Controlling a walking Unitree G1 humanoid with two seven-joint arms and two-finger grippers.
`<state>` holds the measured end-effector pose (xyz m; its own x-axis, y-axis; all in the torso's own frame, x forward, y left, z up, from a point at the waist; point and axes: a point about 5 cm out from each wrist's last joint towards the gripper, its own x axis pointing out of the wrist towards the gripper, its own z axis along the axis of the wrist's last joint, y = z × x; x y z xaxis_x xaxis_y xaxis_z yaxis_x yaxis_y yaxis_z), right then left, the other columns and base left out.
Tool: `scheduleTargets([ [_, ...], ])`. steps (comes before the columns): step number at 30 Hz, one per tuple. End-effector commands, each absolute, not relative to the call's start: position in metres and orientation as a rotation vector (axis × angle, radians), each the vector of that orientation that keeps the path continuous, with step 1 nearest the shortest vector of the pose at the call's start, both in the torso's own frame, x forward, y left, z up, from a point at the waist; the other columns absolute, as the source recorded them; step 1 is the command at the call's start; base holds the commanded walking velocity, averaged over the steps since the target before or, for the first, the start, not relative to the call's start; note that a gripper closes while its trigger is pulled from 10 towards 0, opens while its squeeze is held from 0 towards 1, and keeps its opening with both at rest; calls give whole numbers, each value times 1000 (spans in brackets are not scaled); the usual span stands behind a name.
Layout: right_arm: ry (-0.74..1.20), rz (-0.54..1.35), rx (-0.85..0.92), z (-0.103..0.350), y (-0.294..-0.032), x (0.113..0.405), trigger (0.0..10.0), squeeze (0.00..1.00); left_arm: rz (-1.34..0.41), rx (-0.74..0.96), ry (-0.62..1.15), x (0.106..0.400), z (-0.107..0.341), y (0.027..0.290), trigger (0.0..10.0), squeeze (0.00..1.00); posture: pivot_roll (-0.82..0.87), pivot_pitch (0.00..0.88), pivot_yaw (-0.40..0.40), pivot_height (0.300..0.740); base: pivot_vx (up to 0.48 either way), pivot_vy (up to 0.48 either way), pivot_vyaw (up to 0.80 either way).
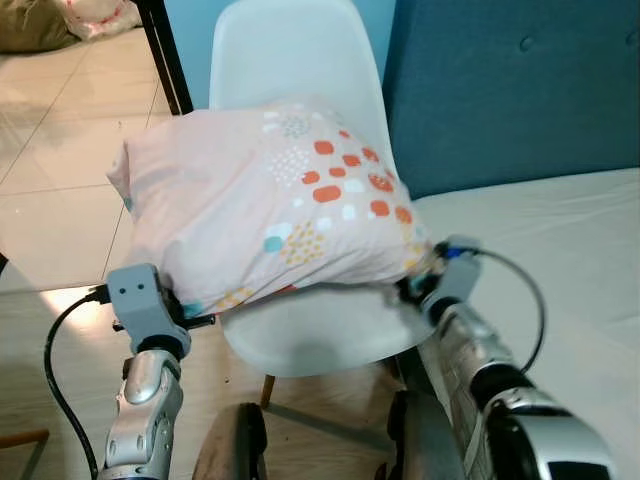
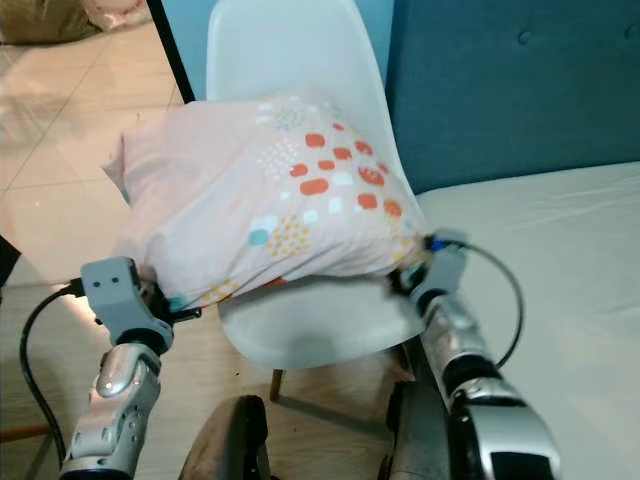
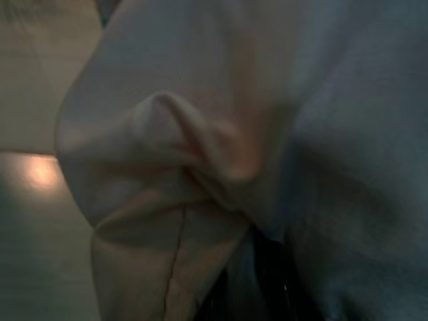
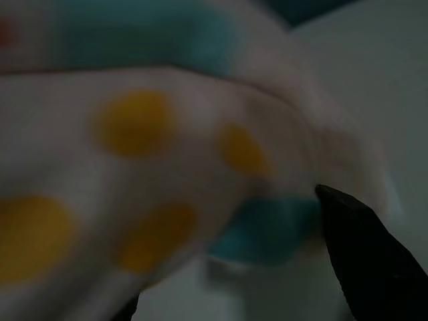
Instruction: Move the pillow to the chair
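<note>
Head eyes look down; wrists hug pillow (image 1: 270,200).

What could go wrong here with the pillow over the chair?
The pillow overhangs the white chair toward the tiled floor, so if released now it might tip off that side. The left gripper pinches only one lower corner and the right gripper is open at the other, so the fabric could slip free early.
</note>
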<state>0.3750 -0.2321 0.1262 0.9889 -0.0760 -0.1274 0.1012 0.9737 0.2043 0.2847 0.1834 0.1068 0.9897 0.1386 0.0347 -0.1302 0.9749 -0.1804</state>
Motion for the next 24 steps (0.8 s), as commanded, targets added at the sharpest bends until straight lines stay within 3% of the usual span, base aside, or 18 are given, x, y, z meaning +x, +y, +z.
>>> scheduleTargets([
  [1, -23, -156, 217, 159, -248, 382, 10000, 0, 115, -177, 0, 283, 97, 180, 0, 0, 31, 238, 10, 505, 0, 0, 0],
  [7, -152, -219, 173, 193, -271, 383, 10000, 0, 99, -179, 3, 285, 97, 177, 0, 0, 27, 235, 10, 490, 0, 0, 0],
  [10, -252, -260, 55, 219, -284, 379, 10000, 0, 65, -179, 5, 287, 96, 171, 0, 0, 16, 230, 13, 475, 0, 0, 0],
  [16, -226, -280, -57, 216, -287, 377, 10000, 0, 33, -177, 6, 288, 96, 167, 0, 0, 14, 228, 14, 465, 0, 0, 0],
  [17, -196, -300, -127, 210, -289, 375, 10000, 0, 7, -178, 5, 289, 96, 163, 0, 0, 14, 226, 14, 465, 0, 0, 0],
  [19, -28, -523, -266, 186, -316, 361, 10000, 0, -158, -135, 16, 287, 95, 142, 0, 0, 15, 217, 17, 465, 0, 0, 0],
  [20, -28, -523, -266, 186, -316, 361, 10000, 0, -158, -135, 16, 287, 95, 142, 0, 0, 15, 217, 17, 465, 0, 0, 0],
  [21, 22, -643, -280, 180, -332, 351, 10000, 0, -277, -99, 37, 283, 91, 127, 0, 0, 14, 214, 17, 465, 0, 0, 0],
  [24, -70, -544, -173, 189, -322, 357, 10000, 0, -323, -72, 63, 280, 86, 123, 0, 0, 6, 208, 21, 465, 0, 0, 0],
])
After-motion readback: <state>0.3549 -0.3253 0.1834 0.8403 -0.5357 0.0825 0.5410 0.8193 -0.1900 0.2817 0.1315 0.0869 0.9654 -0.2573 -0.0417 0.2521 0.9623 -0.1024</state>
